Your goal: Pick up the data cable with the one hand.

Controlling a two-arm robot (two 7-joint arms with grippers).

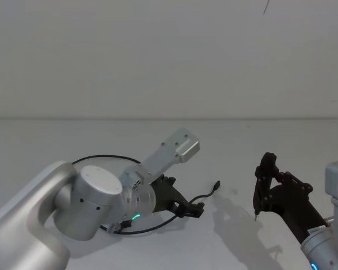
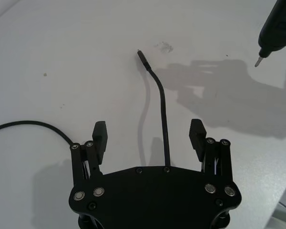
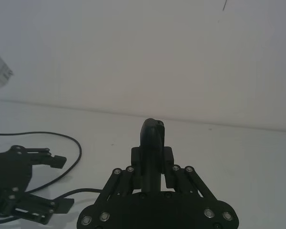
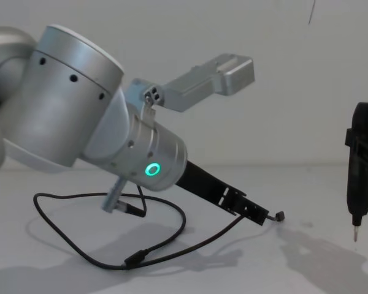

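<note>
We find the left gripper (image 2: 148,131), a matte black angular two-fingered plastic unit, reaching low over the white table (image 1: 56,135). It is mounted on a thick silver cylindrical arm (image 4: 129,147) with a lit green light ring (image 4: 152,169). Its fingers (image 2: 100,136) stand wide apart.

The long, thin, flexible black data cable (image 2: 163,109) lies on the table and runs between the two fingers, touching neither. It lies nearer one finger than the other. Its small black plug (image 2: 142,55) rests on the table just ahead of the fingertips. In the chest view, we see the rest of the data cable looping across the table beneath the silver arm.

The right gripper (image 3: 152,160) is on the robot's right side, well apart from the left gripper. Its fingers are clamped on a slim black pen-shaped tool (image 1: 263,180). The tool stands roughly upright, with its thin metal tip (image 4: 355,234) pointing down toward the table.
</note>
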